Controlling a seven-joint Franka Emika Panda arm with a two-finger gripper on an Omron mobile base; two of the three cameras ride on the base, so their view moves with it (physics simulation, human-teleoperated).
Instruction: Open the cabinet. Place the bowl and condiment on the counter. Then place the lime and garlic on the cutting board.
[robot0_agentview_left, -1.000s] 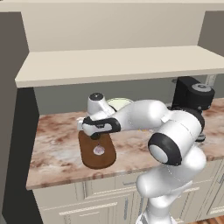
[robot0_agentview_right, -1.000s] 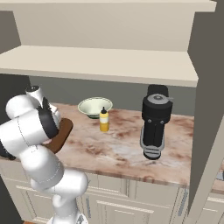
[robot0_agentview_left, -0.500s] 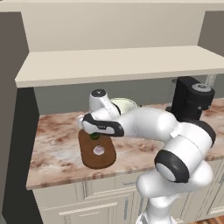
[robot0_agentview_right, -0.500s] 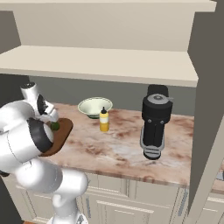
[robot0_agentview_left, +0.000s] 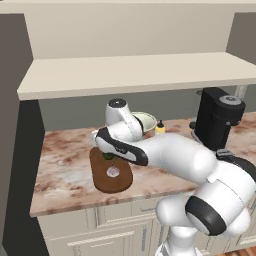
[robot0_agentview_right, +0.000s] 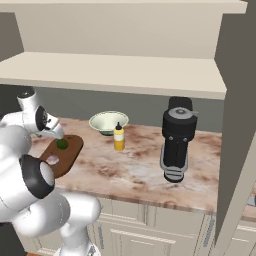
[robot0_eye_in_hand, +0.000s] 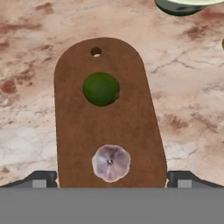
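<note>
Both lime (robot0_eye_in_hand: 101, 89), garlic (robot0_eye_in_hand: 111, 162) below open gripper (robot0_eye_in_hand: 112, 180)

A black coffee machine (robot0_agentview_right: 177, 142) stands above lower cream drawer fronts (robot0_agentview_left: 115, 232).

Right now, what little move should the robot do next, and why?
Probably lift the hand straight up and pull back. The lime and the garlic both lie on the cutting board, apart from each other, and the hand is open with nothing in it. The bowl and condiment stand on the counter, so the job looks finished.
</note>
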